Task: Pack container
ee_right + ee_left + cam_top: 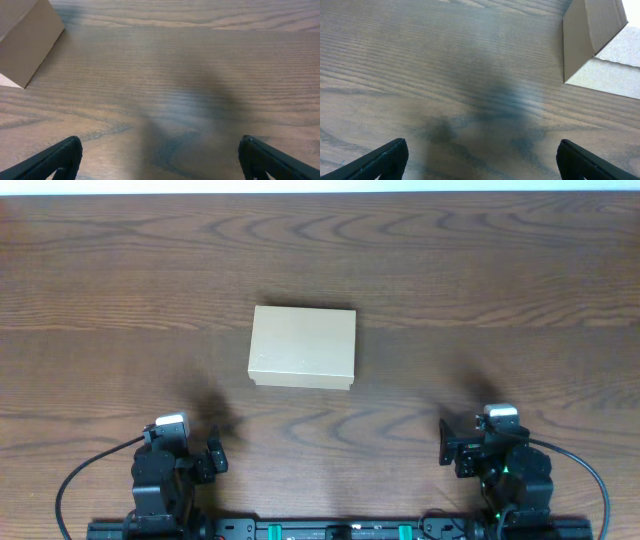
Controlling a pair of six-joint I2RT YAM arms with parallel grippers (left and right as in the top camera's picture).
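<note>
The container [302, 346], a plain tan cardboard box with its flap lid shut, lies in the middle of the wooden table. Its corner shows at the upper right of the left wrist view [592, 35] and at the upper left of the right wrist view [25, 37]. My left gripper [205, 460] sits near the front edge, left of the box, open and empty, with bare table between its fingers [480, 162]. My right gripper [452, 450] sits near the front edge, right of the box, open and empty [160, 160]. No tape rolls are in view.
The dark wooden table [500, 280] stretches around the box. A black rail with the arm bases [340, 530] runs along the front edge.
</note>
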